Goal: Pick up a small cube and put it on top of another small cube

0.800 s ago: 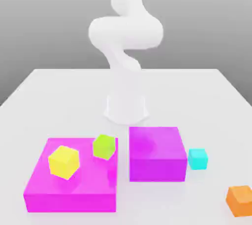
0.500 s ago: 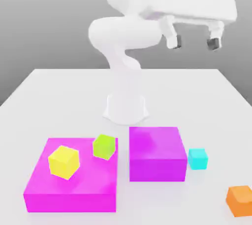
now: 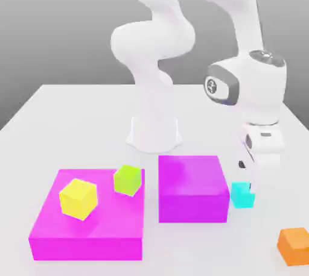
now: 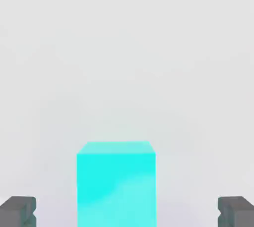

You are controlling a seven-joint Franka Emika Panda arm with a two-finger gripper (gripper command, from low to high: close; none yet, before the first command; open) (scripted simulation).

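Observation:
A small cyan cube (image 3: 241, 196) rests on the white table (image 3: 72, 124), just to the exterior view's right of a magenta block (image 3: 192, 189). My gripper (image 3: 246, 178) hangs straight above the cyan cube, fingers pointing down and reaching its top. In the hand view the cyan cube (image 4: 116, 184) sits between my two dark fingertips (image 4: 18, 211), with a wide gap on each side, so the gripper (image 4: 126, 213) is open and holds nothing. A small orange cube (image 3: 294, 246) lies near the front right corner.
A larger, lower magenta block (image 3: 90, 229) at the front left carries a yellow cube (image 3: 78, 198) and a green cube (image 3: 128, 179). The arm's white base (image 3: 155, 130) stands mid-table behind the blocks.
The hand has swung down from high above the table to just over the cyan cube. None of the cubes or blocks has moved.

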